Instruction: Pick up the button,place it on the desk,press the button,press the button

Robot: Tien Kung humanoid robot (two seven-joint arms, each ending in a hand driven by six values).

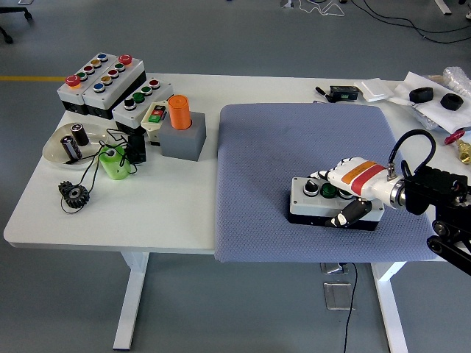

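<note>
A grey button box (315, 203) with a black base, a black button and a green button lies on the blue-grey mat (287, 147) at the front right. My right hand (346, 193), white with an orange and red band, is letting go of the button box: fingers over its top right end, thumb against its front side. The hand covers the box's right part. My left arm is out of view.
At the far left stand several button boxes (103, 77), a grey block with an orange cylinder (181, 129), a clear dish (70, 145), a green cylinder (114, 162) and a black gear (74, 195). Small items (430, 95) lie at the far right corner.
</note>
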